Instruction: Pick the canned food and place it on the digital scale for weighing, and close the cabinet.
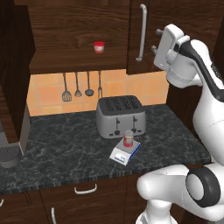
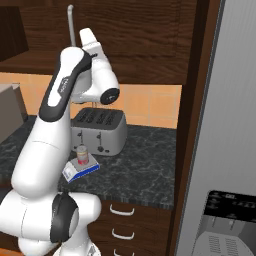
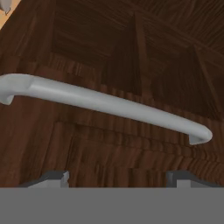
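left base view | one canned food point(image 1: 128, 139) on one digital scale point(image 1: 124, 152) | one cup point(image 1: 99, 47) in cabinet point(image 1: 83, 35) | gripper point(image 3: 117, 177) fingers apart

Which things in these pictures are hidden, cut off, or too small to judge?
- Canned food on the digital scale: label too small to read.
- Cabinet: the open left door is cut off by the picture's edge.
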